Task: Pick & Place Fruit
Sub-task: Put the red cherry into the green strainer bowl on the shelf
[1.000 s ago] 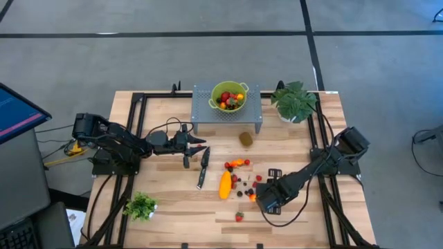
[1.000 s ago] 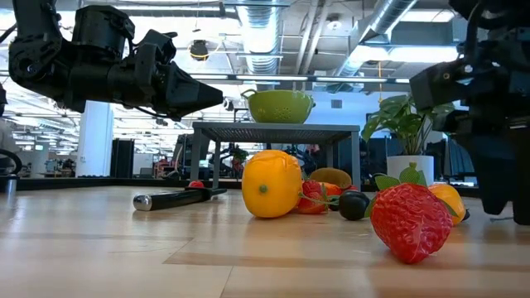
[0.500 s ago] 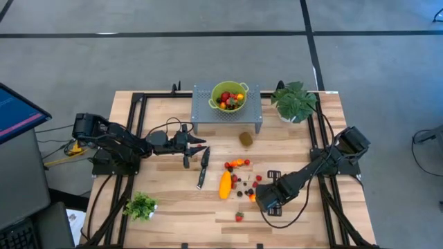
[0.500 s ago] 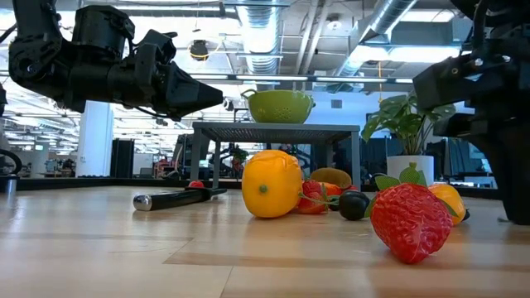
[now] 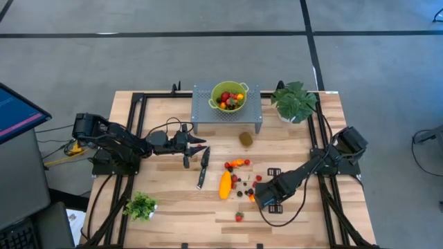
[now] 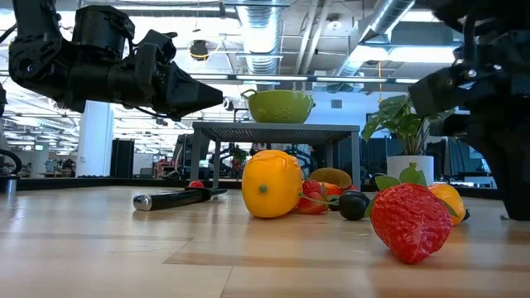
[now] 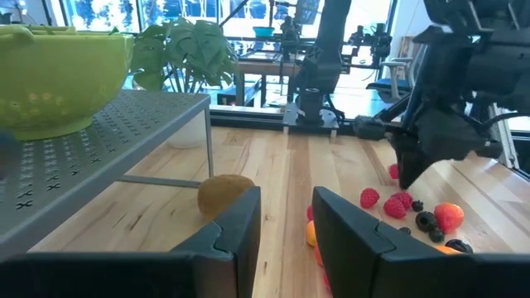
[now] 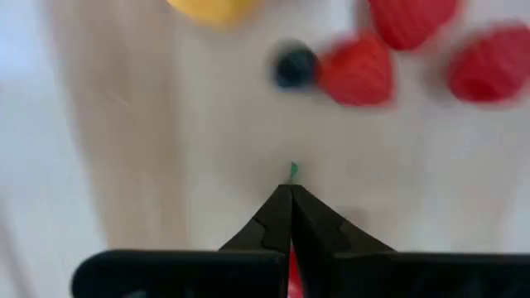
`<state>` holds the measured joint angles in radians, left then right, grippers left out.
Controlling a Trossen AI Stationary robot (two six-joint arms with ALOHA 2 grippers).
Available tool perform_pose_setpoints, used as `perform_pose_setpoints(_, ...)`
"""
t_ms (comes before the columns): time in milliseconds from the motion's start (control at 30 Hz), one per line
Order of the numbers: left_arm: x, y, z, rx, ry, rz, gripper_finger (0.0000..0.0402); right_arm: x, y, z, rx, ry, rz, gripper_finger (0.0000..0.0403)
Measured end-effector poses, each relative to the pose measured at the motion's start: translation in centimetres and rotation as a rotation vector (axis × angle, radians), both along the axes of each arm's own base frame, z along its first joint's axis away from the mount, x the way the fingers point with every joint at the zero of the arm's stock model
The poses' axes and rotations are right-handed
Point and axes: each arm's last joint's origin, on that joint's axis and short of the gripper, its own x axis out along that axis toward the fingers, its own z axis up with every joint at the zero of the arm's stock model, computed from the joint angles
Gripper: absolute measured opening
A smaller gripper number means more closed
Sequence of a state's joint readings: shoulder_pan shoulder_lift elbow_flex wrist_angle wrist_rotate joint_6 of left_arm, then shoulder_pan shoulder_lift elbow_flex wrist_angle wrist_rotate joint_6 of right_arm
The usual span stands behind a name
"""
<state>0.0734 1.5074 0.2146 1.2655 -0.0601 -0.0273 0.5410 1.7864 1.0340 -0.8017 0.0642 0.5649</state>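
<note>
Loose fruit lies mid-table: a long yellow-orange fruit (image 5: 225, 185), small red, orange and dark pieces (image 5: 239, 173), a kiwi (image 5: 246, 139) and a strawberry (image 5: 239, 216) nearer the front edge. More fruit fills a green bowl (image 5: 228, 95) on a grey perforated stand (image 5: 208, 114). My right gripper (image 5: 259, 196) points down at the cluster's right edge, shut (image 8: 291, 192). My left gripper (image 5: 203, 146) hovers level left of the stand, open (image 7: 286, 223), with nothing between its fingers. My right gripper's shut fingertips come down from above onto the table. A green sliver (image 8: 292, 171) sticks out just past the tips and something red (image 8: 292, 273) shows in the slit behind them. I cannot tell whether either is pinched.
A black-handled knife (image 5: 203, 168) lies on the table below my left gripper. Leafy plants stand at the back right (image 5: 295, 102) and front left (image 5: 141, 205). Black rails (image 5: 138, 138) frame the table's edges. Bare wood lies between the knife and the front-left plant.
My right gripper has shut, over the small fruit at the cluster's right edge. The fruit that shows has not moved.
</note>
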Motion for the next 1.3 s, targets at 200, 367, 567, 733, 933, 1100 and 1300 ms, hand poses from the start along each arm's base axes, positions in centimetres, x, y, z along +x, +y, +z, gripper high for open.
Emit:
perform_pose_setpoints(200, 0.0, 0.0, 0.0, 0.0, -0.001, -0.001, 0.0106, 1.6, 0.3, 2.5, -0.013, -0.043, 0.051, 0.0)
perform_pose_setpoints(367, 0.0, 0.0, 0.0, 0.0, 0.0, -0.001, 0.0106, 2.5, -0.1, 4.1, -0.055, -0.072, 0.09, 0.0)
perform_pose_setpoints(567, 0.0, 0.0, 0.0, 0.0, -0.001, -0.002, 0.0106, 4.2, -1.6, 6.2, -0.158, -0.114, 0.164, 0.0)
perform_pose_setpoints(733, 0.0, 0.0, 0.0, 0.0, -0.001, -0.005, 0.0106, 6.4, -4.1, 8.3, -0.218, -0.174, 0.233, 0.0)
perform_pose_setpoints(933, 0.0, 0.0, 0.0, 0.0, -0.001, -0.004, 0.0106, 9.3, -8.4, 11.8, -0.27, -0.265, 0.278, 0.0)
perform_pose_setpoints(1100, 0.0, 0.0, 0.0, 0.0, 0.0, -0.003, 0.0106, 11.1, -12.6, 15.8, -0.32, -0.374, 0.279, 0.0)
perform_pose_setpoints(1300, 0.0, 0.0, 0.0, 0.0, 0.0, -0.002, 0.0106, 12.1, -18.0, 21.0, -0.383, -0.545, 0.208, 0.0)
